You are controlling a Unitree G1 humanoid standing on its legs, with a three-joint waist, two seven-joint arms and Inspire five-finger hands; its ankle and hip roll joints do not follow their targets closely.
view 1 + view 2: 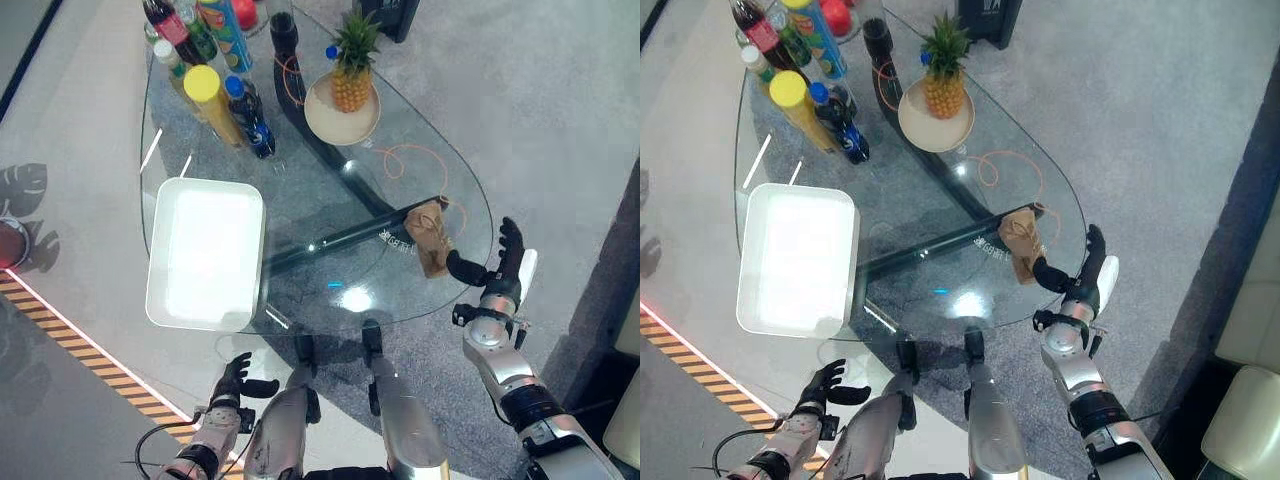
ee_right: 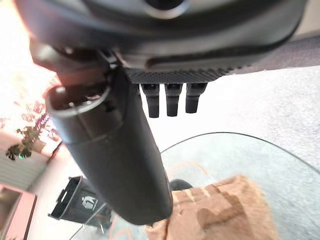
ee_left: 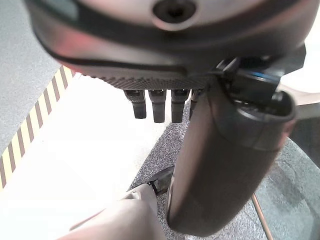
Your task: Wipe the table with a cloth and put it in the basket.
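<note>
A crumpled brown cloth (image 1: 430,238) lies on the glass table (image 1: 330,200) close to its right edge, also seen as the brown cloth (image 2: 225,210) past my right thumb. My right hand (image 1: 503,270) is just off that edge with its fingers straight and open. Its thumb reaches over the rim to the cloth's near side. Whether the thumb touches the cloth is unclear. The white basket (image 1: 258,250) sits on the table's left part, nothing in it. My left hand (image 1: 235,385) hangs low below the table's near edge, open and relaxed, holding nothing.
A pineapple on a plate (image 1: 347,85) stands at the far middle of the table. Several bottles and a yellow-capped can (image 1: 212,100) crowd the far left. A thin orange cord (image 1: 420,160) loops near the cloth. Striped floor tape (image 1: 90,360) runs at the lower left.
</note>
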